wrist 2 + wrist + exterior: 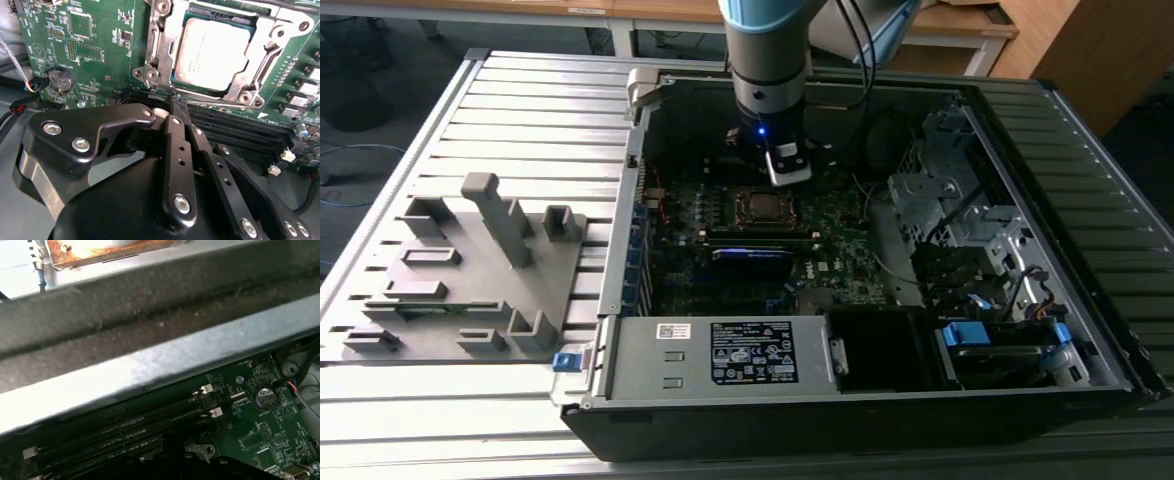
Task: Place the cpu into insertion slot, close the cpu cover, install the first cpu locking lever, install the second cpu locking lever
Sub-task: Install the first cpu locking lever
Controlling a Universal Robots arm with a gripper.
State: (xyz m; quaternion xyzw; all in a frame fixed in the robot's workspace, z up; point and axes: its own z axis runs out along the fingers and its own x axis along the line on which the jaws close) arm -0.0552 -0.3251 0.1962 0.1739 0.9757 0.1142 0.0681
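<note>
The cpu point(215, 50) lies seated under the closed cpu cover point(160, 55); fingers point(175, 125) closed, empty, just beside it: press levers squarely

Even daylight, dim case interior, glare on cpu point(215, 50), soft foreground

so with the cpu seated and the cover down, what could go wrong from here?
1. The end effector hangs just beside the cpu cover, over the memory slots; a small drift could likely strike their white latches.
2. Loose cables run close to the arm inside the case and might snag.
3. The cpu face is exposed through the cover's cut-out; a stray touch may scratch it.
</note>
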